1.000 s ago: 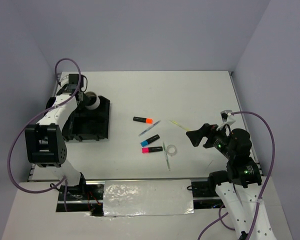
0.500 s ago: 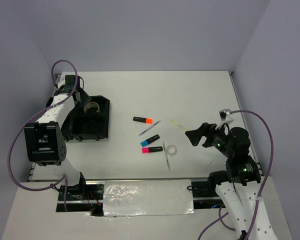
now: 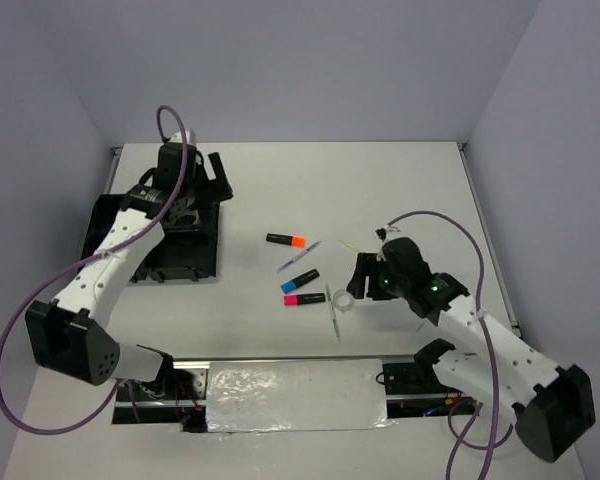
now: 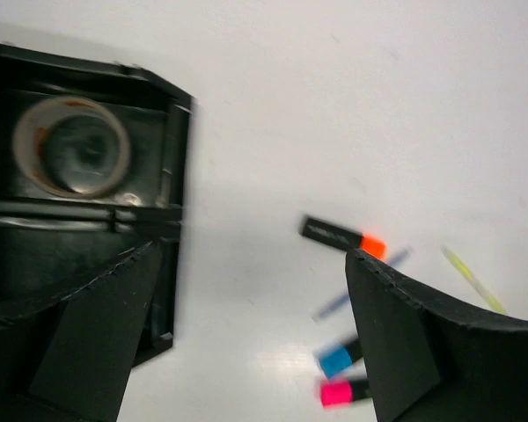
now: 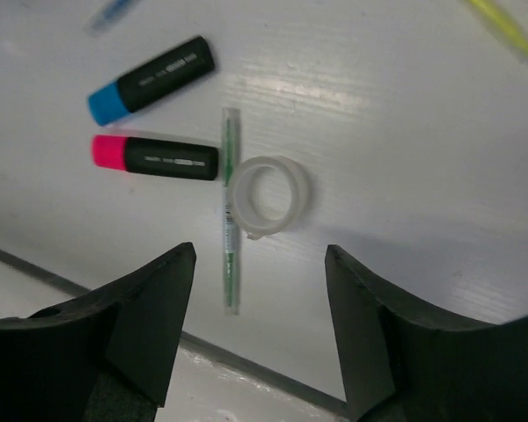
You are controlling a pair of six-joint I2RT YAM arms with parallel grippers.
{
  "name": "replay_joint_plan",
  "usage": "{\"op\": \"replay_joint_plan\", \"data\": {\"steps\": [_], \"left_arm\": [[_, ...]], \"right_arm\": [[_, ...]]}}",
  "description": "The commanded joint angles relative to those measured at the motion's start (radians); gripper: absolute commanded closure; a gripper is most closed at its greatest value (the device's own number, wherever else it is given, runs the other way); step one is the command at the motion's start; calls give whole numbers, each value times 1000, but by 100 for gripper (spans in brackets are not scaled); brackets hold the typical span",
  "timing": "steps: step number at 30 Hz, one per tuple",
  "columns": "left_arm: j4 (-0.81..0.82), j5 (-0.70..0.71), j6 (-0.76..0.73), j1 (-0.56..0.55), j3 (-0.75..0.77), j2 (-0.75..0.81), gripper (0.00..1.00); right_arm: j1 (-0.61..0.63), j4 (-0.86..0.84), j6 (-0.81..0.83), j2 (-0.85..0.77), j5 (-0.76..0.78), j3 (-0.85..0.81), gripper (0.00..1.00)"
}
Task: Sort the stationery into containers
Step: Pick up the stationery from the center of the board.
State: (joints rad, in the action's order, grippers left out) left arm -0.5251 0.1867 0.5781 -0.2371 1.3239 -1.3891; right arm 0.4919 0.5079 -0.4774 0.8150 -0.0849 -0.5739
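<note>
The black tray lies at the left, and a tape roll rests in its far compartment. My left gripper hovers open and empty over the tray's right edge. On the table lie an orange highlighter, a blue highlighter, a pink highlighter, a bluish pen, a yellow-green pen, a green pen and a clear tape roll. My right gripper is open just above and short of the clear roll, holding nothing.
A foil-covered strip runs along the near edge between the arm bases. Grey walls close in the table at the left, back and right. The tray's near compartments look dark; I cannot make out their contents.
My left gripper opened and left the tape roll in the tray, then swung right. My right arm came down and a little left over the clear tape roll, its jaws narrowing a little.
</note>
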Motion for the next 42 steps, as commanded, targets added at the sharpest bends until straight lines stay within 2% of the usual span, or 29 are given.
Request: {"op": "replay_joint_plan", "data": {"steps": [1,3,11,16,19,20,22,23,25,26,30,33,42], "left_arm": [[-70,-6,-93,-62,-29,74,1],[-79,-18,-99,-82,-79,107,1],[-66,-67,-135,-90,-230,225,1],[-46,-107,-133,-91,-290,243,1],[-16,-162,-116,-105,-319,254,1],[-6,-174,-109,-113,-328,256,1],[22,-208,-90,-139,-342,254,1],[28,-219,-81,-151,-351,251,1],[71,-240,-46,-206,-362,240,1],[89,-254,-32,-229,-370,237,1],[168,-213,70,-419,-336,181,1],[223,-191,121,-485,-286,128,1],[335,-280,172,-502,-278,70,9]], "right_arm": [[118,-60,-90,84,244,-5,33],[155,-86,-105,127,246,5,39],[201,-141,-136,340,324,-11,40],[218,-169,-168,447,356,-14,48],[227,-206,-173,510,336,-12,62],[228,-212,-178,524,332,-14,70],[229,-221,-181,542,327,-21,74],[237,-215,-193,544,335,-27,83],[254,-171,-213,521,375,-50,86],[279,-149,-239,483,429,-61,91],[359,-8,-276,418,545,-180,92],[410,39,-280,406,562,-251,92],[525,127,-303,391,622,-402,91]]}}
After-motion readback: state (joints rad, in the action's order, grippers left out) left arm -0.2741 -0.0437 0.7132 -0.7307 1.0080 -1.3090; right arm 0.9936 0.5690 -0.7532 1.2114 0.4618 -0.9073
